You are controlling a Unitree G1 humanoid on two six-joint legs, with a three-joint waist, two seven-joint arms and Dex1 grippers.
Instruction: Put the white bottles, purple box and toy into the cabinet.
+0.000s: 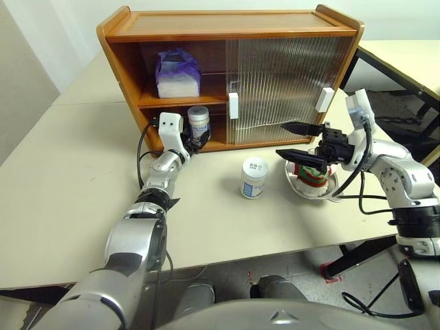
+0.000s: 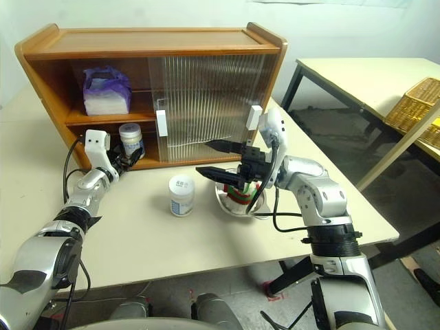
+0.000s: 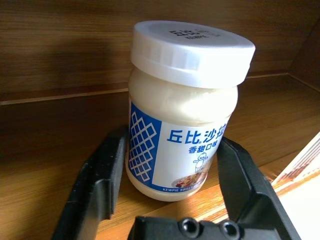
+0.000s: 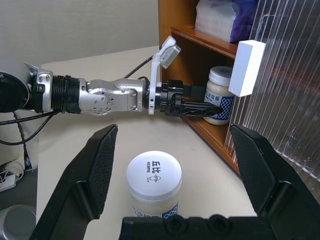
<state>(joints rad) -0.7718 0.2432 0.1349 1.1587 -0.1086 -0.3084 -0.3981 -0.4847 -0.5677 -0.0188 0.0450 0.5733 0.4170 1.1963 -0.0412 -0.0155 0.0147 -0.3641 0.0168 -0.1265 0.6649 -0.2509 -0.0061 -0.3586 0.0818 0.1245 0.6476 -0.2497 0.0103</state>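
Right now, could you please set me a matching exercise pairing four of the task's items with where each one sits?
Things:
1. purple box
2. white bottle between the left gripper's fingers
3. second white bottle
4. toy

Places:
A. in the steel bowl on the table
B. cabinet's upper shelf
C. standing on the table in front of the cabinet
D. cabinet's lower shelf

Pairs: 1-B, 2-D, 3-C, 4-A
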